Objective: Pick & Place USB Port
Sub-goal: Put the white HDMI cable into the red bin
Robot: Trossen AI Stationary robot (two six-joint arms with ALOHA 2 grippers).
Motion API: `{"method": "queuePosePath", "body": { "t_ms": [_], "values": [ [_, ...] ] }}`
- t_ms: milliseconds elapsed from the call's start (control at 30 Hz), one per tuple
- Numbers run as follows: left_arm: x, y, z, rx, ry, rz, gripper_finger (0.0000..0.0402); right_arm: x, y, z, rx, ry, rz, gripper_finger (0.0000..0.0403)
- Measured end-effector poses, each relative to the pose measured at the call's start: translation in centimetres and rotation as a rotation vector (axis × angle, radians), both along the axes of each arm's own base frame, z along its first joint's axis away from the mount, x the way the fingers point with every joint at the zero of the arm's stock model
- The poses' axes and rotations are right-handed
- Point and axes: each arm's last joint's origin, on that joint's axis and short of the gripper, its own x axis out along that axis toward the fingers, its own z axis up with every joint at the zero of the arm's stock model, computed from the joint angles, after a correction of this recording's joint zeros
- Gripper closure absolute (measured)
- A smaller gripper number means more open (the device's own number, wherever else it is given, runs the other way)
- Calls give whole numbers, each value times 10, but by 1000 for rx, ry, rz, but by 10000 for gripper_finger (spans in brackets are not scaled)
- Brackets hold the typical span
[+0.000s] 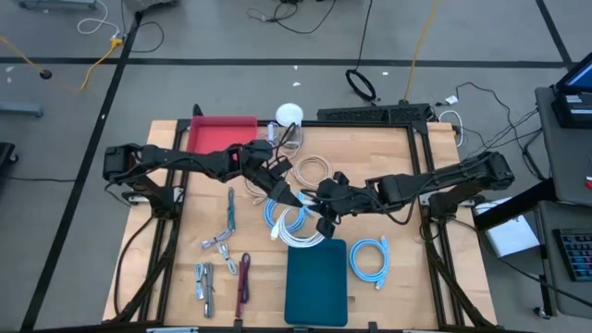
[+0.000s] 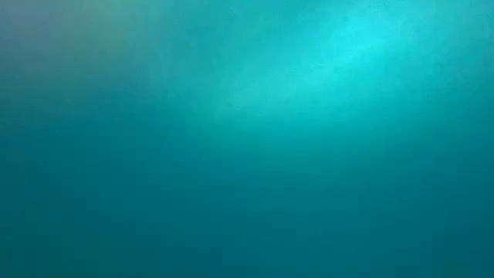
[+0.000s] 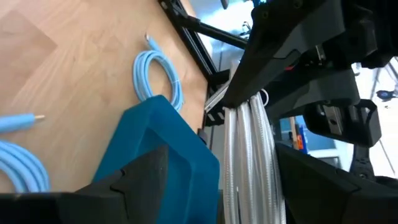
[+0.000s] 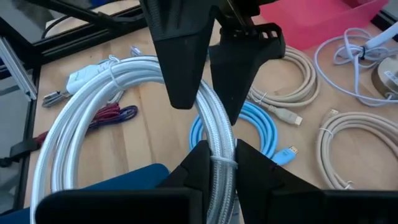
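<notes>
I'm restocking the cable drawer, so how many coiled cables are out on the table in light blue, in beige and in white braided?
Light blue coils: 2, one beside the teal bin, one mid-table
Beige coils: 2
White braided coil: 1, pinched in the right gripper
Total: 5

From overhead I see both arms meeting mid-worktop (image 1: 388,148), the left gripper (image 1: 283,191) just left of the right gripper (image 1: 323,220), which grips a coiled cable (image 1: 294,227) lying below them. A tray (image 1: 218,134) sits upper left, another cable coil (image 1: 369,258) lower right, and a flat case (image 1: 316,281) at bottom centre. Loose connectors (image 1: 219,242) lie at lower left.
</notes>
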Motion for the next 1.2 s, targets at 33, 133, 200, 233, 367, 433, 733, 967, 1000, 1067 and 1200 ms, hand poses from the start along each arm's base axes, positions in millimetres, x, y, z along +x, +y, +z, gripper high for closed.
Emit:
{"method": "queuePosePath", "body": {
  "t_ms": [33, 133, 200, 233, 367, 433, 733, 967, 1000, 1067, 1200],
  "values": [
    [0, -1, 0, -9, 1, -6, 127, 0, -1, 0, -3, 2, -2, 363],
    [0, -4, 1, -36, 2, -38, 175, 1, -3, 0, -8, 1, -3, 363],
    [0, -5, 1, -50, 3, -59, 235, 1, -5, 0, -9, 4, -7, 361],
    [0, -6, 1, -52, 4, -67, 271, 1, -5, 0, -9, 6, -10, 354],
    [-1, -6, -1, -67, 29, -54, 340, 2, -9, 1, -7, -10, -19, 316],
    [-1, -5, -3, -73, 53, -31, 340, 2, -9, 4, -15, -31, -10, 301],
    [-50, 37, 3, 117, 324, 301, 340, -5, -2, 53, 92, -374, 149, 276],
    [-137, 77, 29, 366, 597, 791, 340, -22, 2, 72, 56, -452, 138, 274],
    [-147, 82, 32, 367, 591, 848, 340, -23, 3, 72, 45, -452, 134, 274],
    [-169, 89, 34, 351, 584, 944, 340, -24, 5, 72, 35, -453, 135, 274],
    [-206, 95, 27, 297, 550, 1135, 340, -24, 8, 71, 27, -450, 130, 273]
  ]
}}
